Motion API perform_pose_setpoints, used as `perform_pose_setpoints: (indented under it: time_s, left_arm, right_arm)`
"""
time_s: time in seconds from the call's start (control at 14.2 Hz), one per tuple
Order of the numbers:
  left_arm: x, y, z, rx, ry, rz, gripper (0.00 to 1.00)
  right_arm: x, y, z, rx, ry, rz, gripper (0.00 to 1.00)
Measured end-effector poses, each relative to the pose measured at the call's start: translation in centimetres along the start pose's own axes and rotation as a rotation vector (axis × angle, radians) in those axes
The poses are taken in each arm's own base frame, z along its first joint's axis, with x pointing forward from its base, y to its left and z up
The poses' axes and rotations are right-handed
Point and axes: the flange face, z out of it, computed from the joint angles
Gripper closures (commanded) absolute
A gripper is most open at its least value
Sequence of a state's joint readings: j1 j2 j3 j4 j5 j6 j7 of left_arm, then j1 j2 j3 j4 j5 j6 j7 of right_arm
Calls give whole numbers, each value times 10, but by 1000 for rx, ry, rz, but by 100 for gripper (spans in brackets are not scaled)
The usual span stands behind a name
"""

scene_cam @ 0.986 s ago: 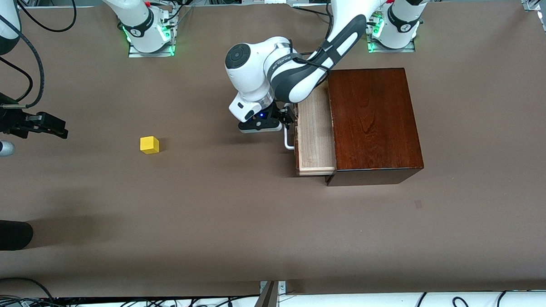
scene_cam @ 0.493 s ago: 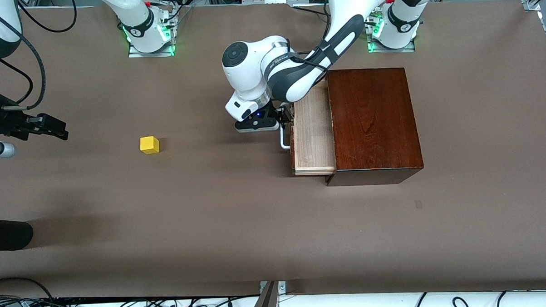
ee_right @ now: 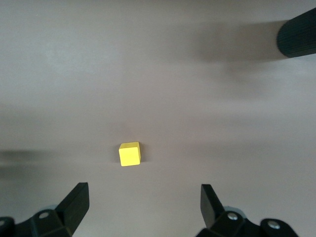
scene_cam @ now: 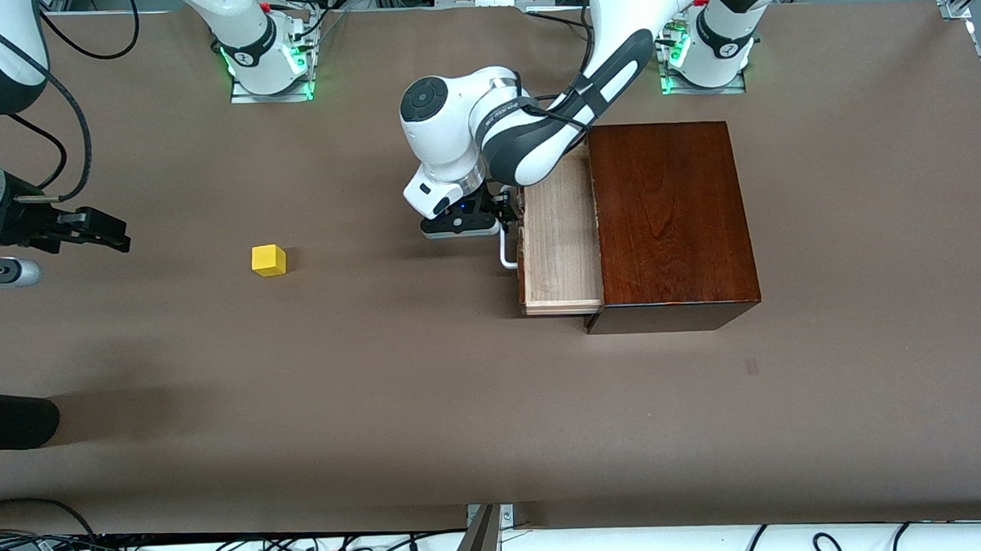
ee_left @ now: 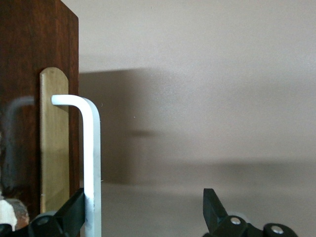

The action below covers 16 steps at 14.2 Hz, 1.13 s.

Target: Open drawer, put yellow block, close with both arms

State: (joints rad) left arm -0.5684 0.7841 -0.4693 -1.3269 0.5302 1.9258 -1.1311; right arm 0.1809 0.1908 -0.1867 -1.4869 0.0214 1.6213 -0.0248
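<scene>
I see the left hand (scene_cam: pixel 511 218) spread at the handle (ee_left: pixel 92 163) of the part-open drawer (scene_cam: pixel 560 248), one finger (ee_left: pixel 74 215) touching the bar, while the right hand (ee_right: pixel 143 210) hangs spread over the worktop (scene_cam: pixel 429 392) near the block (scene_cam: pixel 268 260).

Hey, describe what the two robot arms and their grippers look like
Both arms have glossy white shells with dark grey-black joint segments and black cables along them. The left arm has a round dark cap on its elbow joint and a small blue light near the wrist. The left gripper and right gripper are black, with two fingers. Green lights glow at both bases.
</scene>
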Motion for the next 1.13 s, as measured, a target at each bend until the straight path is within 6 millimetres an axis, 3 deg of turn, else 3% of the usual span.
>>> perform_pose_setpoints:
  time_s: [0.21, 0.49, 0.7, 0.85, 0.99, 1.13]
  left_arm:
    - [0, 4, -12, -33, -23, -14, 0]
    - [-7, 18, -63, -67, -32, -12, 0]
    - [2, 7, -90, -75, -77, -10, 0]
    - [33, -37, -137, -114, -118, -23, 0]
    - [68, -111, -191, -147, -142, -43, 0]
    - [90, -191, -235, -172, -142, -60, 0]
  right_arm:
    - [-1, -4, 7, 36, -14, -47, 0]
    - [-1, -5, 9, 41, -16, -57, 0]
    - [0, -5, 18, 42, -18, -58, 0]
    - [2, -5, 36, 42, -19, -57, 0]
    - [3, -6, 56, 41, -17, -56, 0]
    - [5, -9, 78, 40, -14, -58, 0]
